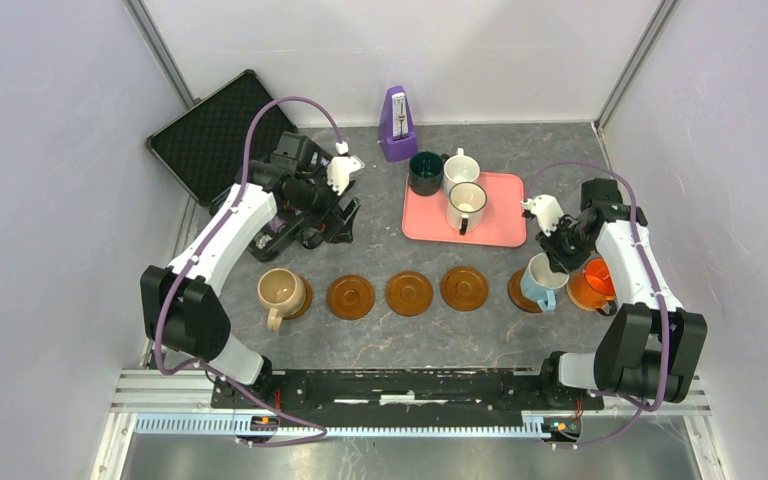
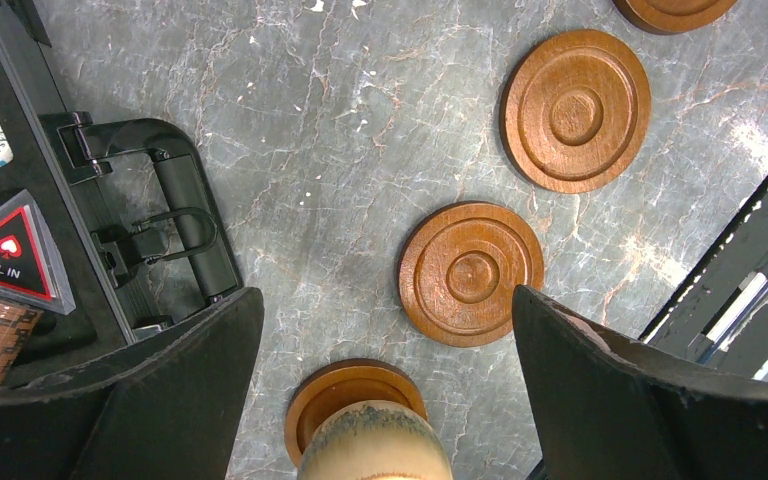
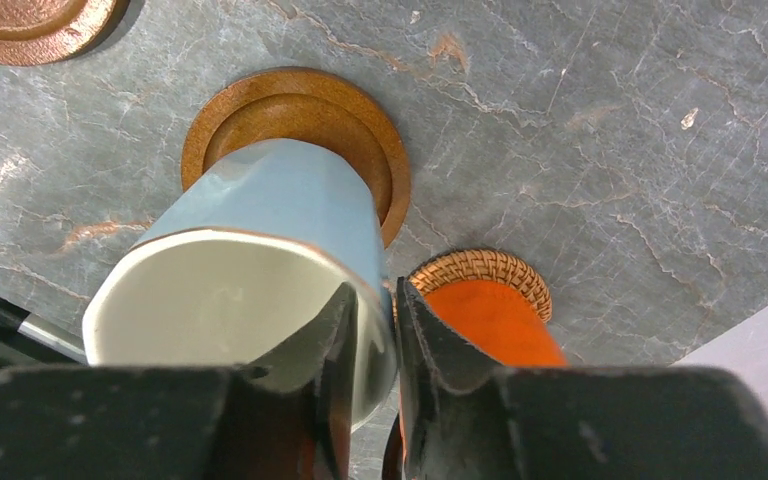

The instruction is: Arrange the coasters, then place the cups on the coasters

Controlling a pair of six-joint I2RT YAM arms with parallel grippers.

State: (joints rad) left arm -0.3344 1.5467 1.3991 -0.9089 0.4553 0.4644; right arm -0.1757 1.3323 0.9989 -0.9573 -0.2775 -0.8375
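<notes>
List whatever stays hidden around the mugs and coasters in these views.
- Right wrist: whether the right gripper clamps the light blue mug; its own fingers cover the contact.
- Top view: the orange mug, its rim edge slightly overlapped by the right arm.
- Left wrist: the tan mug, cut off by the bottom edge.
- Top view: contents of the black case, under the left arm.
</notes>
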